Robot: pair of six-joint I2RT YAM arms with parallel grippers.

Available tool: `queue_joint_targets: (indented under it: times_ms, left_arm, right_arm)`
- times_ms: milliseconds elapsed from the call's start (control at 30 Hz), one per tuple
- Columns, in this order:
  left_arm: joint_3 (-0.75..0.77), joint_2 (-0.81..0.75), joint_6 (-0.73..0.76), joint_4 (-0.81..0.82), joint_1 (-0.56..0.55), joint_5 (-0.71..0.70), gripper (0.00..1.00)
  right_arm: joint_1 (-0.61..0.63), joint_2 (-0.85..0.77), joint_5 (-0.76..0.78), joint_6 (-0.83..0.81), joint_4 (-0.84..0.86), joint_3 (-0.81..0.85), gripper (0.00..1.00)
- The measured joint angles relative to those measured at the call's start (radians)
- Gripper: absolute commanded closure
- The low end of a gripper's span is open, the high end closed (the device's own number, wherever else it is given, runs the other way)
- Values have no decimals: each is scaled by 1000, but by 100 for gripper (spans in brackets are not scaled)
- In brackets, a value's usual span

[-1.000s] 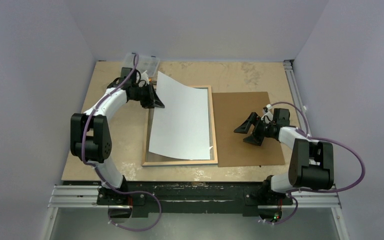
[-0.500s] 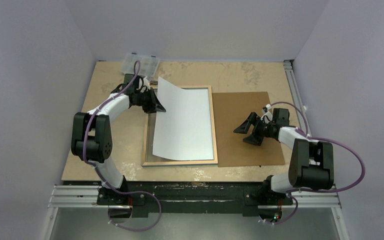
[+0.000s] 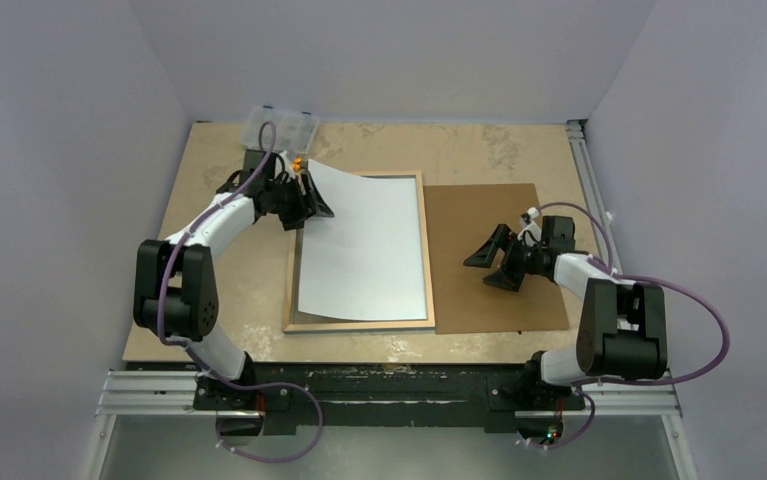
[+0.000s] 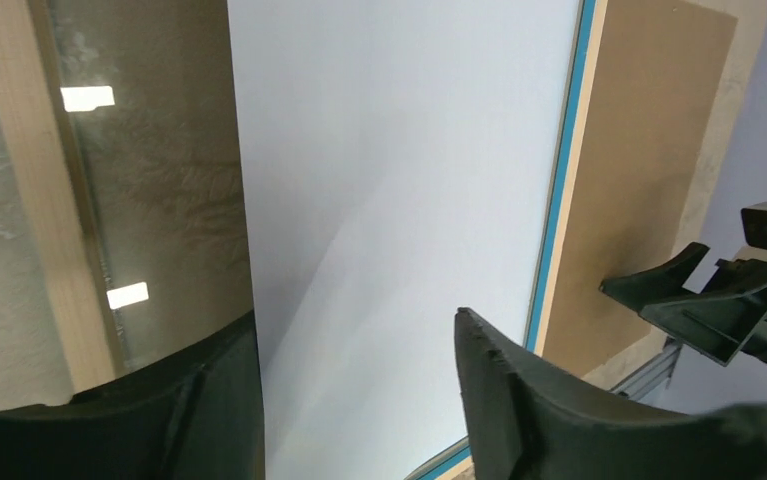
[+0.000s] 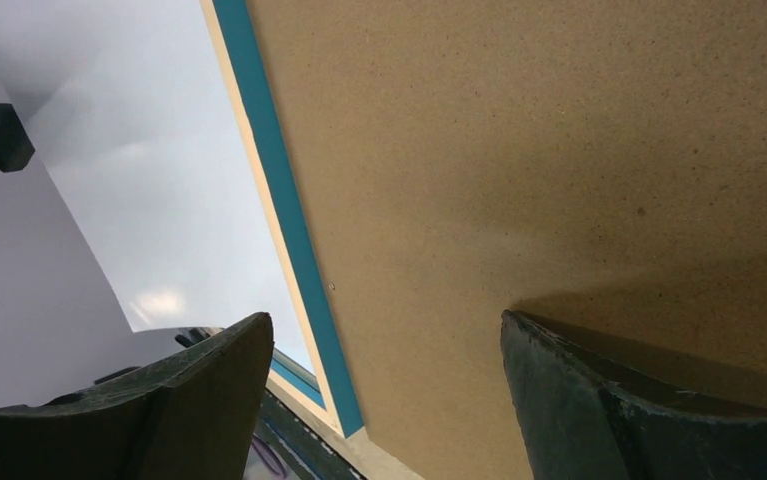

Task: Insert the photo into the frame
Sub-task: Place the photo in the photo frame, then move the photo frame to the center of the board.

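The photo (image 3: 364,250) was laid white side up inside the frame (image 3: 359,325), which was placed face down on the counter (image 3: 259,290), wooden back upward, so that a print could be dropped in from behind. Most of the sheet was spread flat over the glass (image 4: 149,200), but its far-left corner was curled up off the rail, judged not yet seated. Beside that corner the left gripper (image 3: 311,203) was seen with jaws parted and nothing clamped, so the sheet was judged let go. The right gripper (image 3: 491,266) was held wide open and empty just above the brown backing board (image 3: 469,215), probably kept ready for that board.
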Motion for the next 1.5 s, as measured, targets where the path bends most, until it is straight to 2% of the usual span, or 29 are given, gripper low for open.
queue_joint_targets:
  times_ms: [67, 267, 500, 667, 767, 967, 1100, 1200, 1267, 1500]
  left_arm:
    - [-5, -34, 1, -5, -3, -36, 23]
    - [10, -131, 16, -85, -42, -197, 10]
    - [31, -243, 26, -207, -121, -410, 9]
    - [7, -407, 12, -225, -132, -414, 10]
    - [-17, -505, -9, -224, -132, -385, 11]
    - [-123, -620, -53, -213, -134, -315, 19]
    - [-205, -638, -86, -197, -140, -274, 22]
    - [-248, -638, -101, -188, -146, -255, 25]
    - [-271, -638, -112, -178, -148, -243, 26]
    - [-288, -638, -116, -150, -153, -222, 27]
  right_arm:
    - [6, -4, 3, 0, -2, 1, 14]
    - [30, -14, 36, -7, -30, 17, 12]
    - [88, -14, 87, -8, -54, 43, 14]
    - [209, 4, 135, 2, -57, 73, 18]
    - [297, 58, 159, 21, -54, 121, 23]
    - [454, 188, 209, 40, -37, 247, 39]
    - [544, 269, 298, 20, -76, 357, 55]
    - [600, 317, 389, -6, -113, 412, 71]
    - [639, 335, 449, -21, -140, 441, 78]
    - [792, 382, 653, -38, -213, 546, 82]
